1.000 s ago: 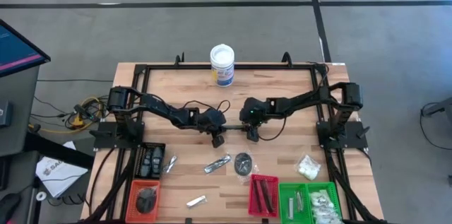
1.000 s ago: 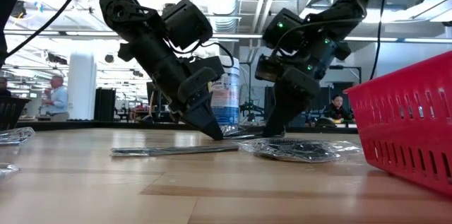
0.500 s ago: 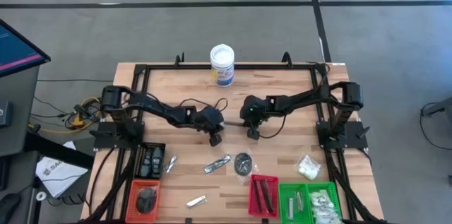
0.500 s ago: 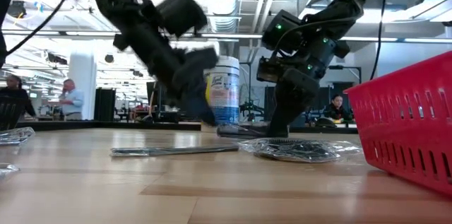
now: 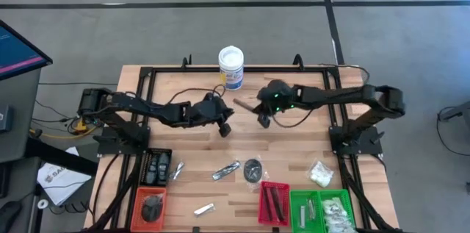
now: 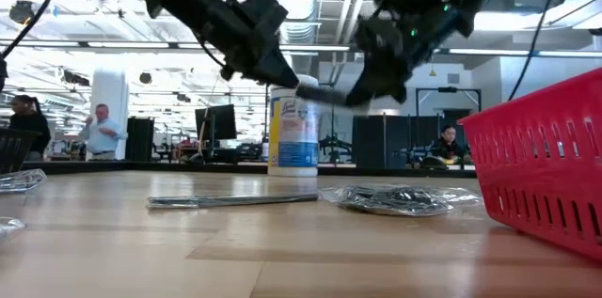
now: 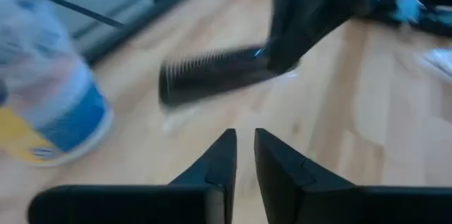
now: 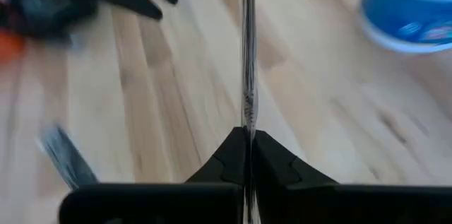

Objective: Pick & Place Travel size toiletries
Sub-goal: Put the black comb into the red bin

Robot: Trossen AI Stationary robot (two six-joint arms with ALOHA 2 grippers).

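Pale plank table (image 5: 294, 152); right pincer (image 5: 262, 119) clamps a toothed black comb (image 7: 212, 75) (packeted); left pincer (image 5: 225, 128) slightly apart.

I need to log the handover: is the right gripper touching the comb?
Touching. In the right wrist view the gripper is shut on the comb; the left wrist view shows the comb clamped in it.

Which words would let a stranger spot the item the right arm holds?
Start at the white tub on the table's far edge. Just in front of it, the right gripper holds a slim black comb in the air. It alone is off the table, and shows a row of fine teeth.
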